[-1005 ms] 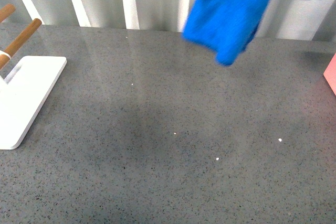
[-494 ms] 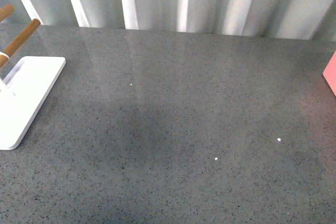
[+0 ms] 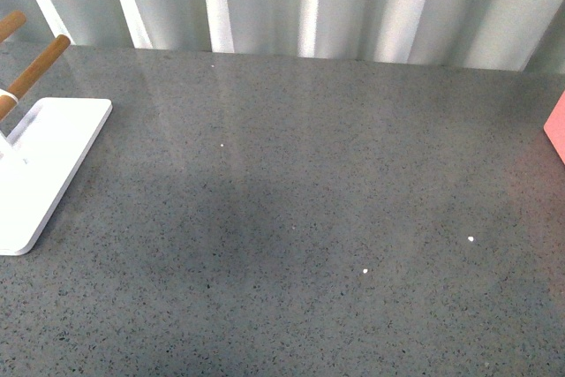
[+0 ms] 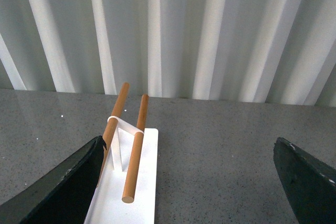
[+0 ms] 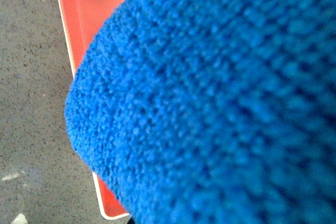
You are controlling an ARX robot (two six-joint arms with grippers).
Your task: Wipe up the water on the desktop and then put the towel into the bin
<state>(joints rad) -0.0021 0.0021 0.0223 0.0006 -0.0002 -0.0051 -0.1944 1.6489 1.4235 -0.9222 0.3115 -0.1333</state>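
The bright blue fuzzy towel (image 5: 220, 108) fills most of the right wrist view, hanging over the red bin (image 5: 94, 14) with its white rim. My right gripper is shut on the towel, which hides its fingers. The towel and both arms are out of the front view. The grey speckled desktop (image 3: 335, 156) shows a dim darker patch (image 3: 238, 218) near its middle and a few tiny white specks. My left gripper (image 4: 186, 192) is open above the desktop, its dark fingers (image 4: 63, 182) wide apart with nothing between them.
A white rack base (image 3: 40, 165) with wooden rods (image 3: 35, 68) stands at the desktop's left edge, and in the left wrist view the rack (image 4: 128, 182) lies just by the left finger. The bin's pink corner (image 3: 556, 125) shows at the far right. A ribbed white wall runs behind.
Two seconds ago the towel hung at the top right of the front view. It has since moved out of that view to the right. The desktop looks the same.
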